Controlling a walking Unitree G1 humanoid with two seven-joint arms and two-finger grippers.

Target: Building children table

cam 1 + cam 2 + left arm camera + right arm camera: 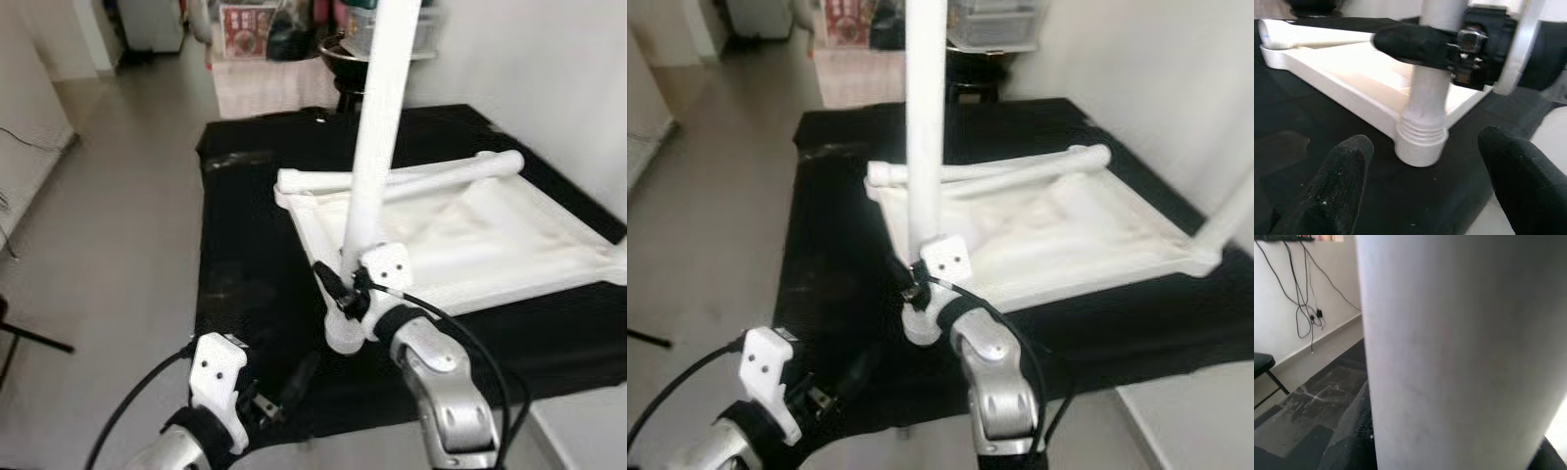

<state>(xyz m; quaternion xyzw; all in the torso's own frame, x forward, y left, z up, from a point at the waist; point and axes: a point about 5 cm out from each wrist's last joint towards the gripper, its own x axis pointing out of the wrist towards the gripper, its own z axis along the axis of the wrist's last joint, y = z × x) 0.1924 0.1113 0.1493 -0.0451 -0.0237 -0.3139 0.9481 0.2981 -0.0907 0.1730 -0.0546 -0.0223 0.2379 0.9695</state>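
The white children's table top (490, 235) lies upside down on a black cloth (255, 255). A white leg (377, 127) stands upright in its near-left corner socket (1420, 147), where the thread rings show above the socket. My right gripper (345, 286) is shut on this leg low down, just above the socket; the leg (1449, 347) is pressed against a finger (1352, 431). My left gripper (294, 384) hovers open near the cloth's front edge, its fingers (1342, 181) pointing at the socket and a short way from it. A second leg (431, 176) lies across the far rim. Another leg (1234, 211) rises at the right corner.
Grey floor runs along the left, with a black chair leg (29, 338) on it. Behind the cloth stand a dark bowl (343, 54) and boxes. A white wall closes the right side. Cables (1308, 308) hang on a wall.
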